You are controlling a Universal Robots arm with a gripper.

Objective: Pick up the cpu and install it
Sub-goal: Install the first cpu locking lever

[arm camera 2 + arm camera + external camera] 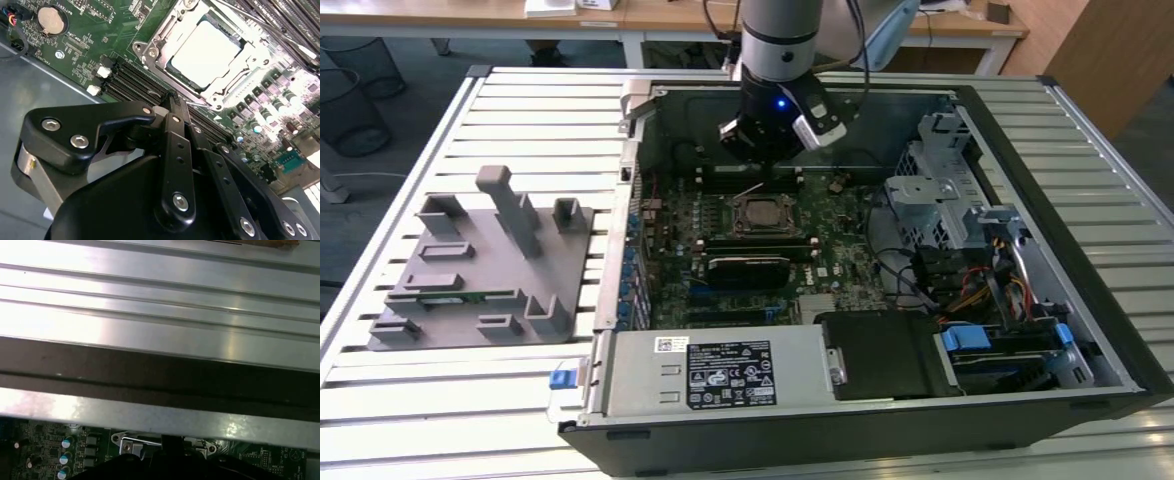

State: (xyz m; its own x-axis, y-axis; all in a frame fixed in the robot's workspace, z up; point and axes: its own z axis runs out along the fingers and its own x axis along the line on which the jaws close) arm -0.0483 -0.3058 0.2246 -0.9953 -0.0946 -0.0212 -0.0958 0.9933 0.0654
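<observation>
The cpu (204, 54) is seen lying flat inside the socket frame (150, 54), whose load plate is open, on the motherboard (841, 225). The gripper (172, 102) is held just beside the socket, over the memory slots (135, 82); fingers appear pressed together on nothing. Judged risks: the chip may be seated slightly askew, pins could be bent, and the raised retention lever (747, 189) could be snagged.

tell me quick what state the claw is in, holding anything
Claw: shut, holding nothing; the cpu sits in the socket frame.
</observation>
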